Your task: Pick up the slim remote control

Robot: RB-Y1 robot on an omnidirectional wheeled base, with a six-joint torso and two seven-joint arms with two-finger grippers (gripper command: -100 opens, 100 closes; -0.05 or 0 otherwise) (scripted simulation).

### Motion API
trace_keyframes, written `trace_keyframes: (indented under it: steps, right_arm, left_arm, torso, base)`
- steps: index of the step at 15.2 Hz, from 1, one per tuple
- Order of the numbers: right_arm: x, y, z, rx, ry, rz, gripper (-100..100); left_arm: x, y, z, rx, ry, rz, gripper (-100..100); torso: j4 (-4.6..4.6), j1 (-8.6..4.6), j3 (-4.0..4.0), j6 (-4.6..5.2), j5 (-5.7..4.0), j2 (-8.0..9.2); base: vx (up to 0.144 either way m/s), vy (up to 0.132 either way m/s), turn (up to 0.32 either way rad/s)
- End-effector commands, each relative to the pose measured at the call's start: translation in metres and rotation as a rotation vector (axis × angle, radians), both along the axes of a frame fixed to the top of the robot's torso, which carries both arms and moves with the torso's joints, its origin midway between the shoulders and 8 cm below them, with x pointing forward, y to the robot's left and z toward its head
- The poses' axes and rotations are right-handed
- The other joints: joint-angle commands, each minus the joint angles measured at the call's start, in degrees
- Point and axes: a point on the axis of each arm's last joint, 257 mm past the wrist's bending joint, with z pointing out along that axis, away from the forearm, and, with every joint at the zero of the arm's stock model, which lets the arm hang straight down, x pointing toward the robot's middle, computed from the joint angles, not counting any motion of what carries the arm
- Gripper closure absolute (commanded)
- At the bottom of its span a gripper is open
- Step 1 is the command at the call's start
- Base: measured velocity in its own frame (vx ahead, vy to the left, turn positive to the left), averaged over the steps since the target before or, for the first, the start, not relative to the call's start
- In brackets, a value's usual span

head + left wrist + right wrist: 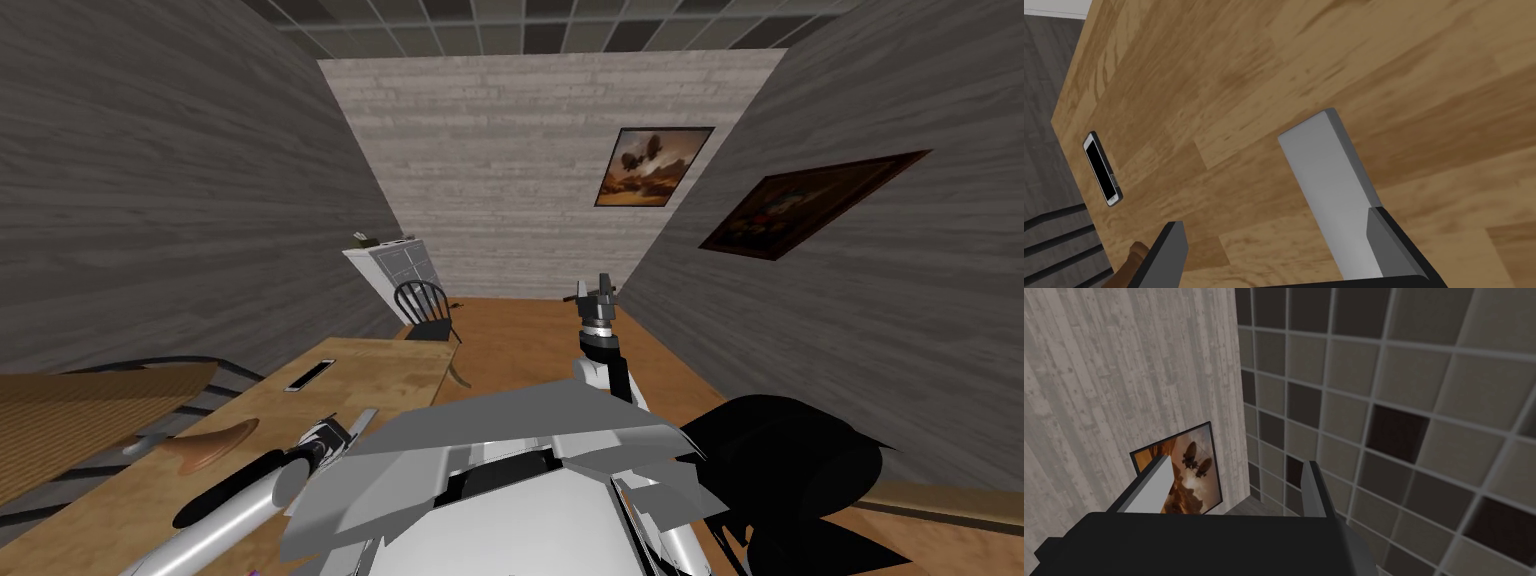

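L claw (1240,174) open, angled down over table (1374,75), remote (1101,169) close by.

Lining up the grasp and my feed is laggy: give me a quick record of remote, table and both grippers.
surface: wooden table
target: slim remote, plain grey, flat by the left gripper
left arm: left gripper open above the table, over the remote, one finger at its side
right arm: right gripper open, raised away from the table
status: not yet grasped
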Motion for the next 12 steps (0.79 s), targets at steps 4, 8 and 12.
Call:
trace_keyframes:
  steps: [4, 8, 12]
  right_arm:
    - [0.000, 0.000, 0.000, 0.000, 0.000, 0.000, 0]
    - [0.000, 0.000, 0.000, 0.000, 0.000, 0.000, 0]
    - [0.000, 0.000, 0.000, 0.000, 0.000, 0.000, 0]
  left_arm:
    - [-0.038, 0.008, -0.021, -0.091, 0.088, 0.090, -100]
    - [-0.061, 0.009, -0.031, -0.144, 0.136, 0.140, -100]
    - [-0.098, 0.012, -0.044, -0.230, 0.196, 0.233, -100]
  torso:
    - [0.00, -0.01, -0.01, 0.00, 0.00, -0.02]
    - [0.00, 0.00, -0.01, -0.01, 0.01, -0.01]
    - [0.00, -0.01, 0.01, -0.01, 0.00, 0.01]
  base:
    - [0.045, 0.015, -0.083]
    - [0.037, 0.018, -0.063]
    - [0.036, 0.018, -0.072]
